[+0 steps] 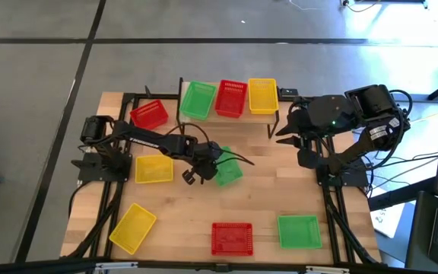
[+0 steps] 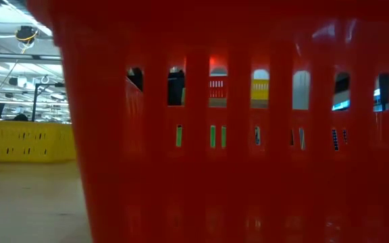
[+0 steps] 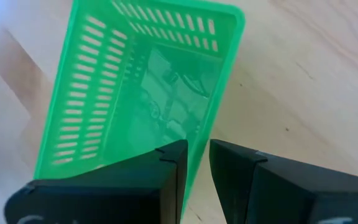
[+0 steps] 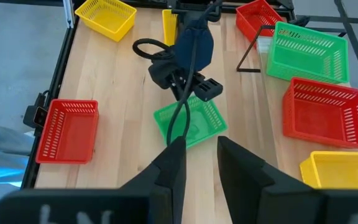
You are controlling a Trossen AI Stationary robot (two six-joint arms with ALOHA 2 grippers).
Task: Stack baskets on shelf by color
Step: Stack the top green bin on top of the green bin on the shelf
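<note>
My left gripper (image 1: 204,167) is at the table's middle, part open just above a green basket (image 1: 229,171), which the left wrist view shows from above (image 3: 142,87) and the right wrist view shows beyond my right fingers (image 4: 188,124). On the shelf (image 1: 251,114) at the far edge stand a green basket (image 1: 198,99), a red basket (image 1: 231,97) and a yellow basket (image 1: 262,95), side by side. My right gripper (image 1: 286,135) hangs open near the shelf's right end and holds nothing. My left gripper (image 3: 199,162) has the green basket's side wall at its rim (image 3: 197,146) just below its two fingers, not yet between them. The fingers come from above, slanting from the table's left. The basket sits askew on the table.
Loose on the table are a red basket (image 1: 149,114) at far left, two yellow baskets (image 1: 154,169) (image 1: 133,227) on the left, a red basket (image 1: 232,237) and a green basket (image 1: 299,230) at the near edge. The near red basket (image 2: 235,135) fills the low view.
</note>
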